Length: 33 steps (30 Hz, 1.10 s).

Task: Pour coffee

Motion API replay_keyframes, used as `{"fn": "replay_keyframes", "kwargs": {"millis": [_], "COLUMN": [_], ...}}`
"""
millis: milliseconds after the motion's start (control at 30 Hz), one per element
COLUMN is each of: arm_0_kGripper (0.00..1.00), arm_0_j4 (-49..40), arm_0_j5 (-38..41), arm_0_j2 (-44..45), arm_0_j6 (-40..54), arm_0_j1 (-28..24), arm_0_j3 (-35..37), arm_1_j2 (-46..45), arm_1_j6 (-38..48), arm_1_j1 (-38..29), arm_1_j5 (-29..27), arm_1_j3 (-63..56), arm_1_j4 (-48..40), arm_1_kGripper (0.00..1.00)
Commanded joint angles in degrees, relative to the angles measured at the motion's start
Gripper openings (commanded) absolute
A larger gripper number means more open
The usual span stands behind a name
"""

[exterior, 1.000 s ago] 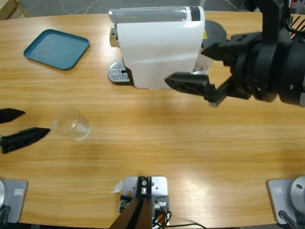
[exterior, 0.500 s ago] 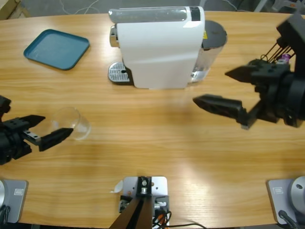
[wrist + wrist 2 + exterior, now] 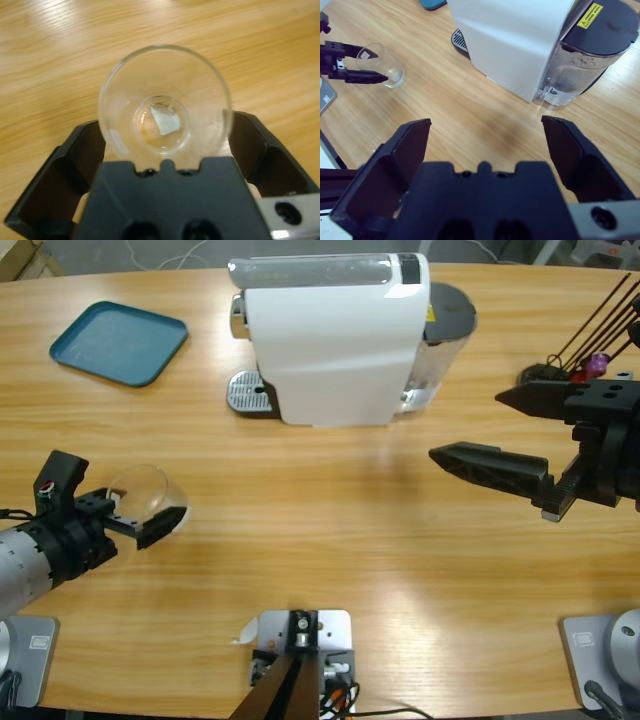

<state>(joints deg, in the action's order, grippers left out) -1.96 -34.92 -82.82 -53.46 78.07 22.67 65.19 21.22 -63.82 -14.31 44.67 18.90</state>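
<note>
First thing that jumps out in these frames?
The big white coffee machine at the table's far middle. Then the left gripper, jaws open on either side of a clear glass, and the right gripper hanging open and empty near the machine's water tank.

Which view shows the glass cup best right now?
The left wrist view: the glass cup fills the frame, empty, mouth toward the camera, between the left gripper's open jaws. The high view shows it small at the left; the right wrist view shows it distant.
</note>
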Motion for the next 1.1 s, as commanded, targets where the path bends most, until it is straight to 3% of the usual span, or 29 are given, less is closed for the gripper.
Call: {"fn": "replay_keyframes", "kwargs": {"millis": [33, 133, 233, 367, 467, 533, 733, 800, 933, 1000, 1100], "arm_0_kGripper": [0.985, 0.900, 0.746, 0.457, 0.123, 0.025, 0.000, 0.000, 0.000, 0.000, 0.000], "arm_0_j4": [1.0, 1.3, 1.9, 2.7, 2.6, 2.6, 2.8, 3.4, 8.5, 12.0, 18.5], "arm_0_j5": [-4.7, -5.0, -5.2, -5.2, -5.0, -4.4, 0.8, 5.1, 16.6, 24.8, 32.5], "arm_0_j2": [-5.9, -6.1, -5.8, -5.3, -3.9, -2.3, 4.8, 8.2, 12.6, 11.0, 3.9], "arm_0_j6": [-5.6, -6.0, -6.0, -5.6, -3.8, -0.6, 17.6, 26.6, 46.1, 50.1, 52.3], "arm_0_j1": [0.4, 0.5, 0.8, 1.4, 1.5, 1.5, -0.1, -4.6, -18.5, -25.4, -29.0], "arm_0_j3": [-2.2, -2.3, -2.8, -3.6, -3.4, -2.8, 0.1, 0.1, 0.1, 0.0, 0.3], "arm_1_j2": [-1.2, -1.7, -2.0, -2.4, -2.7, -2.9, -1.1, -0.7, -0.9, -0.6, -0.3], "arm_1_j6": [0.5, 0.5, 0.6, 0.6, 0.5, 0.5, -0.2, -1.0, -2.1, -2.2, -2.2], "arm_1_j1": [-0.6, -0.6, -0.6, -0.6, -0.6, -0.6, -0.6, -0.6, -0.6, -0.6, -0.6], "arm_1_j5": [0.2, 0.3, 0.3, 0.5, 0.5, 0.4, 0.1, 0.1, 0.0, 0.0, 0.0], "arm_1_j3": [-1.9, -1.8, -1.6, -1.6, -1.6, -1.5, -0.4, 0.3, 1.5, 1.7, 2.0], "arm_1_j4": [0.6, 0.9, 1.0, 1.0, 1.0, 1.0, 2.2, 2.8, 3.5, 3.5, 3.5], "arm_1_kGripper": [1.000, 1.000, 1.000, 1.000, 1.000, 1.000, 1.000, 1.000, 1.000, 1.000, 1.000]}}
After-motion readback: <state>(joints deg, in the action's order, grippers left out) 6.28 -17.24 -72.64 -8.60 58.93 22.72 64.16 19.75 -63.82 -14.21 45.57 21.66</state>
